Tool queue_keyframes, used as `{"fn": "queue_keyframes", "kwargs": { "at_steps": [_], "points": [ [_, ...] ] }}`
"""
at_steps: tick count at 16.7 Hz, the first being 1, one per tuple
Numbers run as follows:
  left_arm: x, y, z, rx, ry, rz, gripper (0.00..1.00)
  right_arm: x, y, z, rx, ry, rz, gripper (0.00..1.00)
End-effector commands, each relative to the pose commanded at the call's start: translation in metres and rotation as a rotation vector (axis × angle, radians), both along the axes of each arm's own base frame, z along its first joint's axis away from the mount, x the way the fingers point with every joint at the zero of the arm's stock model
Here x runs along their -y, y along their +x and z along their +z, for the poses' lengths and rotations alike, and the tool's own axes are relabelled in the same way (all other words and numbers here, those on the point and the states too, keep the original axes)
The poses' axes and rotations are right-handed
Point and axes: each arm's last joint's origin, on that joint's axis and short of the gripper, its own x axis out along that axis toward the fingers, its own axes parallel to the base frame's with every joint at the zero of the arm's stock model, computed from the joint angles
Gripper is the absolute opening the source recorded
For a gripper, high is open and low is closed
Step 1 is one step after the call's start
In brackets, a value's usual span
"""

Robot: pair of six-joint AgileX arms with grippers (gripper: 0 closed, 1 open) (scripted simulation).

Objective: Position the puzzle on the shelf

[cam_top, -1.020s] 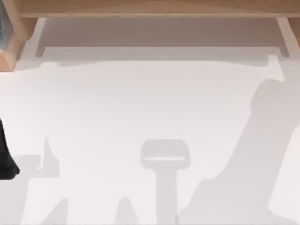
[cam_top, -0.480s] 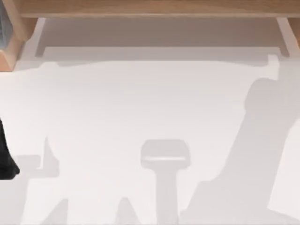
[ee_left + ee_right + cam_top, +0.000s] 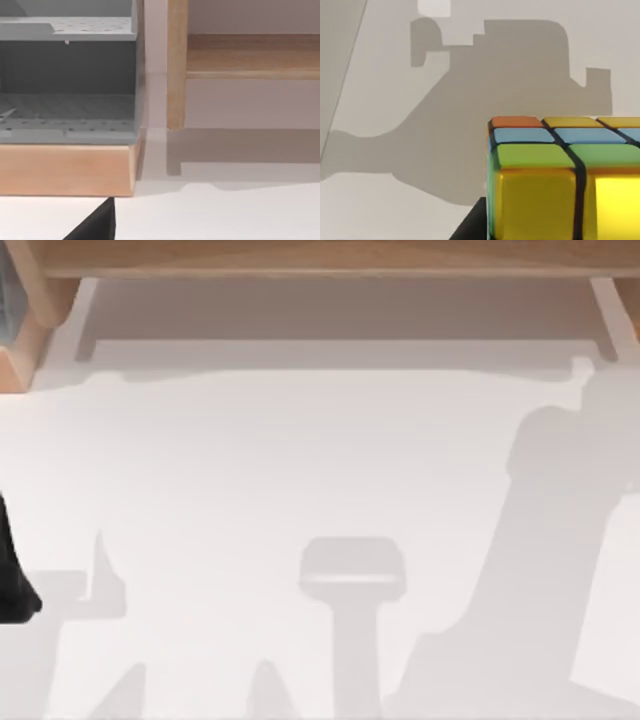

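The puzzle point(image 3: 555, 180) looms close in the right wrist view, a cube of yellow, green, blue and orange squares with black seams. It hangs above the white table, over my right arm's shadow. One dark finger point(image 3: 470, 227) of my right gripper presses against its side, so that gripper is shut on it. The shelf point(image 3: 320, 255) is a long light-brown board along the table's far edge, with pale side supports point(image 3: 176, 65). My left arm point(image 3: 12, 580) stays parked at the left edge; a black tip point(image 3: 97, 225) shows in its wrist view.
A grey perforated rack point(image 3: 65, 75) on a wooden base point(image 3: 65, 170) stands at the far left, beside the shelf's left support. The white table point(image 3: 300, 460) carries only shadows of the arms and the camera stand.
The right arm's shadow on the table has slid toward the shelf and a little left. The left arm has not moved.
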Motion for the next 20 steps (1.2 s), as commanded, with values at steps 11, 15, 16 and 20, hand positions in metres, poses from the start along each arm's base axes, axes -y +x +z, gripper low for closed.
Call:
{"fn": "queue_keyframes", "kwargs": {
  "at_steps": [11, 15, 16, 20],
  "points": [
    [0.0, 0.0, 0.0, 0.0, 0.0, 0.0, 1.0, -0.071, -0.028, 0.09, 0.123, -0.079, 0.085, 0.0],
    [0.0, 0.0, 0.0, 0.0, 0.0, 0.0, 1.0, -0.151, -0.038, 0.094, 0.169, -0.113, 0.206, 0.0],
    [0.0, 0.0, 0.0, 0.0, 0.0, 0.0, 1.0, -0.173, -0.04, 0.088, 0.18, -0.121, 0.24, 0.0],
    [0.0, 0.0, 0.0, 0.0, 0.0, 0.0, 1.0, -0.263, -0.047, 0.048, 0.288, -0.159, 0.365, 0.0]
  ]
}}
